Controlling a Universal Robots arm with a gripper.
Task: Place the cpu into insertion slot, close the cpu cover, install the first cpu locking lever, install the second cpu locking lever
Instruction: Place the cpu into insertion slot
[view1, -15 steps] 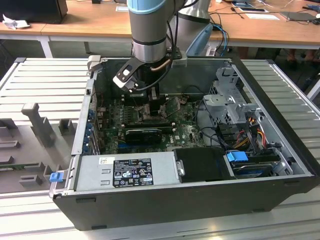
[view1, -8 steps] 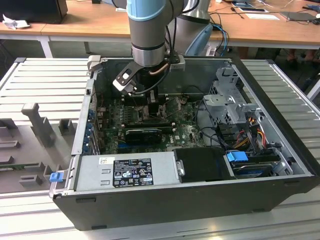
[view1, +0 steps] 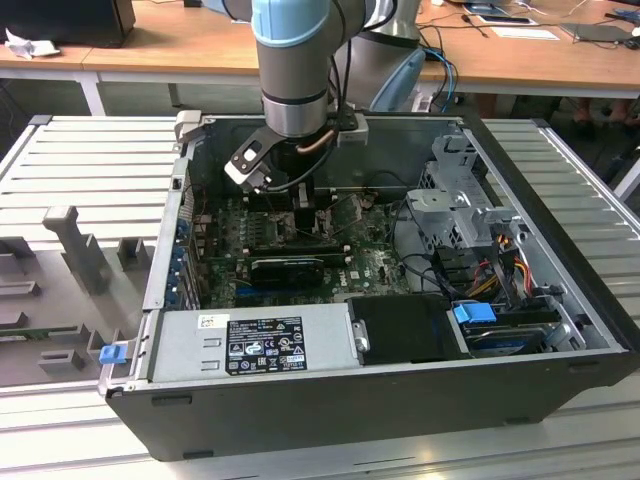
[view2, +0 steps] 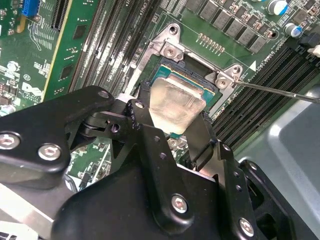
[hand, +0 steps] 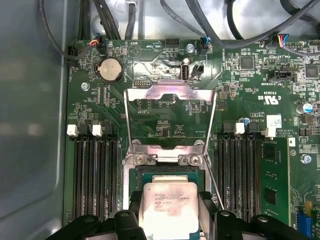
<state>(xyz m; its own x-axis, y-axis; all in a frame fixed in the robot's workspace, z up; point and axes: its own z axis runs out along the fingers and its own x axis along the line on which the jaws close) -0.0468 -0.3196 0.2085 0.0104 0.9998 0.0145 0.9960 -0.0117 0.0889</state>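
One gripper (hand: 170, 212) pinches one small square cpu with a pale silver-grey metal face (hand: 169, 202) between two black fingers (hand: 135, 207), directly over the one dark-framed square insertion slot (hand: 165, 172); whether it is seated I cannot tell. One thin silver window-frame cpu cover (hand: 170, 93) stands open beyond the slot. Lines of small dark print mark the chip's face. One round silver coin battery (hand: 111, 70) sits on the green motherboard (hand: 150, 60)

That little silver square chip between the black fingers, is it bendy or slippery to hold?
The cpu looks like a flat metal-faced plate, so probably stiff, not bendy. Its shiny face may be slippery; the fingers grip its opposite edges. Thin and small, likely light.
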